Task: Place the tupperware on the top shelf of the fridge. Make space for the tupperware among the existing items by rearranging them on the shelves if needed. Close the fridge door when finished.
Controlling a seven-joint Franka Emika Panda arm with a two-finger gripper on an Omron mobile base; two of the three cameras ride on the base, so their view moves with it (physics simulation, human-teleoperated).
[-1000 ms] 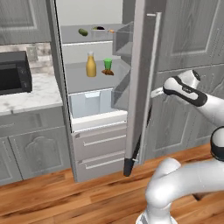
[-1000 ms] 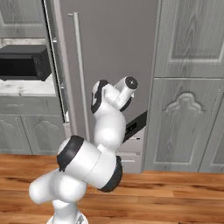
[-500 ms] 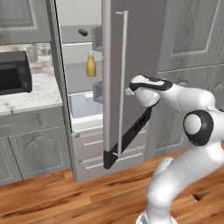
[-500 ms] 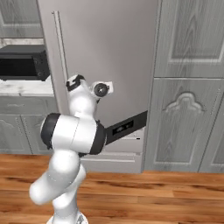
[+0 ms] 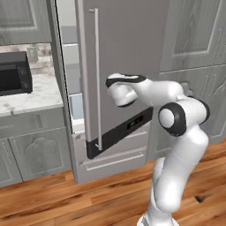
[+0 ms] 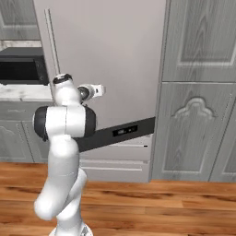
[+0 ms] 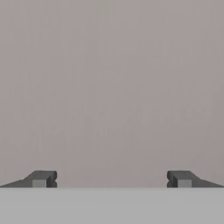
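Wood flooring (image 5: 53, 198) runs along the near edge below grey cabinets (image 5: 31, 150). Beyond it, the end effector (image 7: 111, 178) faces the fridge door (image 5: 128, 57) up close, its fingertips (image 7: 41, 178) spread wide and holding nothing. That door stands nearly shut on the fridge (image 5: 66, 88), a narrow gap showing at its left. Farther left, a black microwave (image 5: 13, 73) sits on the marble worktop (image 5: 31, 98).

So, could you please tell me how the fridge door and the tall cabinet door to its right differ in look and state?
The fridge door is flat, smooth light grey and stands slightly ajar; the cabinet door is wood-grained with a raised panel and shut. The fridge door carries a long vertical bar handle; the cabinet door shows no handle. Both are grey.
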